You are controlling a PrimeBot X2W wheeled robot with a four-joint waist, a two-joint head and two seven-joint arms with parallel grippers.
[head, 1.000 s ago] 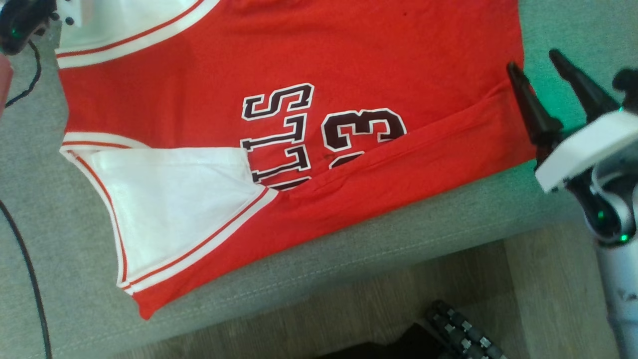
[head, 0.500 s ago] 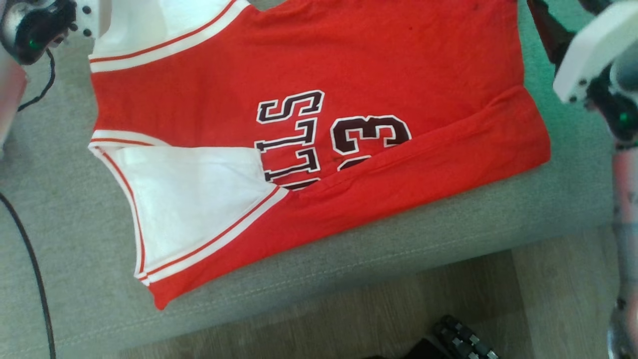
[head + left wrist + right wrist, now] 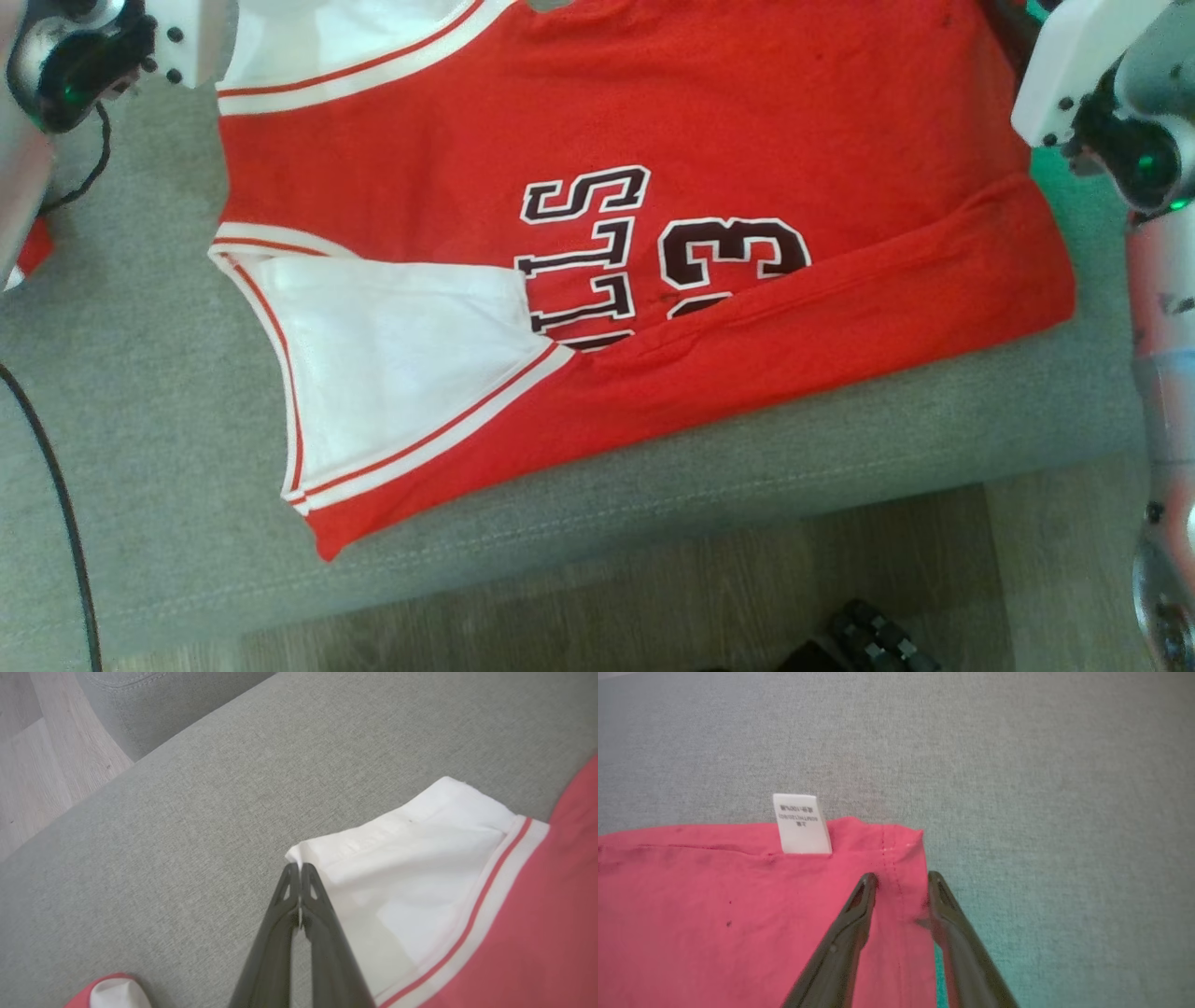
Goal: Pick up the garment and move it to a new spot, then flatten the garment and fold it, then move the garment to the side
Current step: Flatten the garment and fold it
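Lying flat on a grey, coarse-woven cushion (image 3: 140,392), the garment (image 3: 709,103) is seen to be a red sleeveless jersey of smooth knit. It has white panels, striped trim and dark block lettering (image 3: 583,257) that is partly covered by a folded-over lower edge. Its upper part is cut off at the top of the head view. The left gripper (image 3: 299,867) is closed tight at a white corner of the jersey. A sliver of white is glimpsed between the tips, so the cloth appears to be pinched. The right gripper (image 3: 901,879) is held partly open, its tapered dark fingers set astride the stitched red hem corner. A small white care label (image 3: 802,823) is seen nearby, its print too small to be read.
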